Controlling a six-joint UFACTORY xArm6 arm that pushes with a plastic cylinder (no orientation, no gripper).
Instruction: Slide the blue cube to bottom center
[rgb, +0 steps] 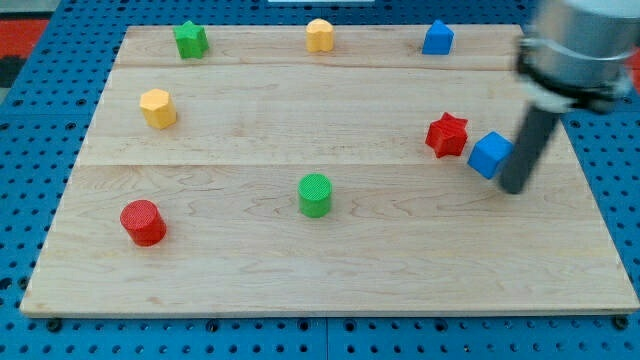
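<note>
The blue cube (490, 154) is sitting near the board's right edge, roughly halfway between the top and bottom edges, well away from the bottom centre where it is meant to go. My tip (513, 189) is resting on the board just right of and slightly below the cube, touching it or very nearly so; being a plain rod, it has nothing to open or close, and it is gripping nothing. I judge the tip is standing on the cube's right side so that a push would send it leftward, though a further push from above would be needed to bring it down toward the bottom edge.

The red star (447, 134) is lying just left of the cube, so a straight leftward shove risks knocking it. Farther off, the green cylinder (315, 194) is sitting near the board's middle, close to the likely route.

The arm's upper part is blurring out and getting cut off at the top right corner, and whether tip and cube are actually touching is hard to make out.
</note>
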